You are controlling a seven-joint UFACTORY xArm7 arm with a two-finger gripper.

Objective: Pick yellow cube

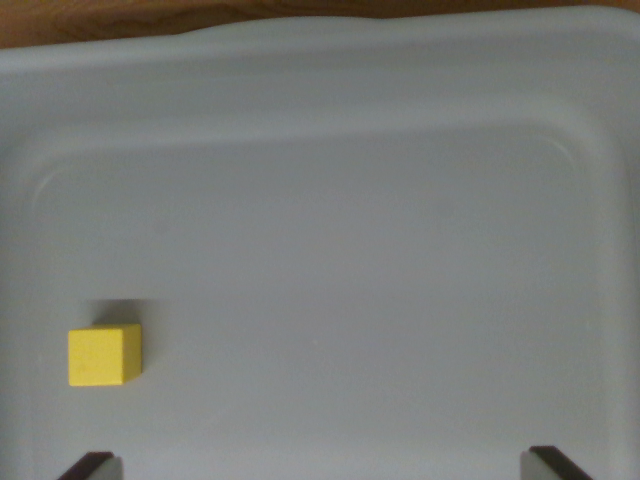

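Lower left of the frame: one yellow cube (103,355) rests on the floor of a pale grey tray (380,300), near the tray's left wall and well apart from its other walls. The cube sits flat, top face and one narrow side face visible, its edges running almost square to the frame edges. All sides look equal, so it has no long axis and no evident pointing direction. A soft shadow lies just above it.

Bottom edge: two dark fingertips (88,466) of the pincer (322,466) enter at lower left and lower right, set wide apart and holding nothing. The cube lies just above the left tip, not touching it.

Top edge: a strip of brown wooden worktop (120,18) shows beyond the tray rim.
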